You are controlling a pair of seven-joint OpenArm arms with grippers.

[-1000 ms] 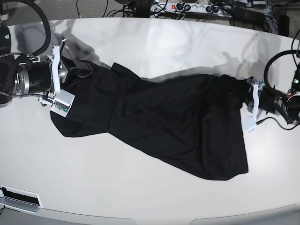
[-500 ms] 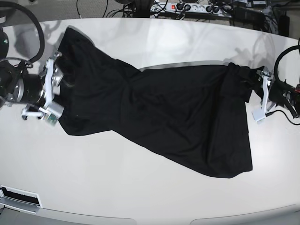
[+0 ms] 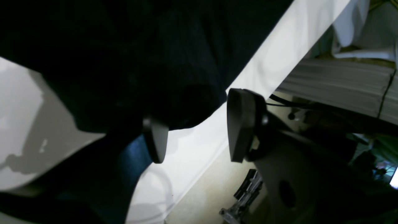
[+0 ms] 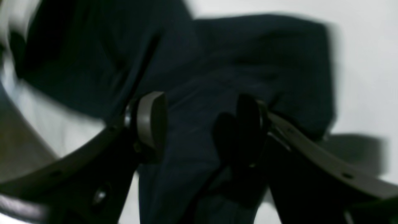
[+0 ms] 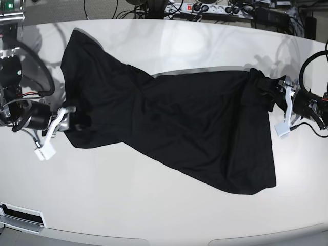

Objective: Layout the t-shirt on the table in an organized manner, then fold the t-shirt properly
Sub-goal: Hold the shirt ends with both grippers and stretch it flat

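Note:
The black t-shirt (image 5: pixel 179 123) lies spread in a long slant across the white table (image 5: pixel 154 215), from the back left to the front right. My right gripper (image 5: pixel 76 122) sits at the shirt's left edge. In the right wrist view its fingers (image 4: pixel 152 121) stand open over the dark t-shirt (image 4: pixel 217 62), gripping nothing. My left gripper (image 5: pixel 270 98) is at the shirt's right end. In the left wrist view its fingers (image 3: pixel 239 124) are open over bare table (image 3: pixel 192 161), with the t-shirt (image 3: pixel 140 46) edge just beyond the tips.
A power strip and cables (image 5: pixel 205 7) run along the table's back edge. A flat black-and-white item (image 5: pixel 20 218) sits at the front left corner. The left wrist view shows the table's edge with floor (image 3: pixel 217 193) beyond it.
Both grippers have opened and let go of the shirt. The shirt's back-left corner now lies spread on the table. The right arm has pulled back toward the front left.

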